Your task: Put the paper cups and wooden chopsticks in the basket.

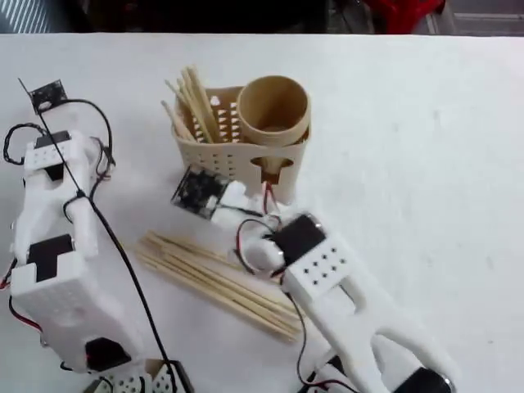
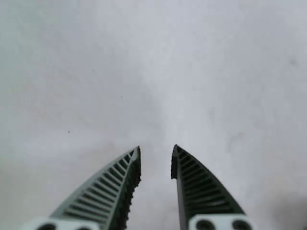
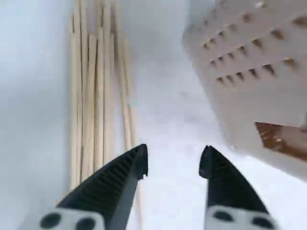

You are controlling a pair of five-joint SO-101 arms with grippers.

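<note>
At the tabletop's (image 1: 426, 123) left, the left arm (image 1: 57, 246) is seen, its jaws slightly spread over bare surface. Toward the middle, one loose bundle of chopsticks (image 1: 217, 282) is laid flat; single sticks cannot be counted. One basket (image 1: 217, 155) behind holds a second bundle (image 1: 192, 102) and one visible cup (image 1: 274, 110). Rightward, the right arm's (image 1: 323, 270) jaws are spread, pinching nothing, between sticks and basket.

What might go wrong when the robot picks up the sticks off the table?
1. The chopsticks lie flat in a loose pile, so the right arm's open jaws may pinch only a few and scatter the rest.
2. That arm is close to the basket. A swing might bump it and spill the cup and the sticks leaning inside.
</note>
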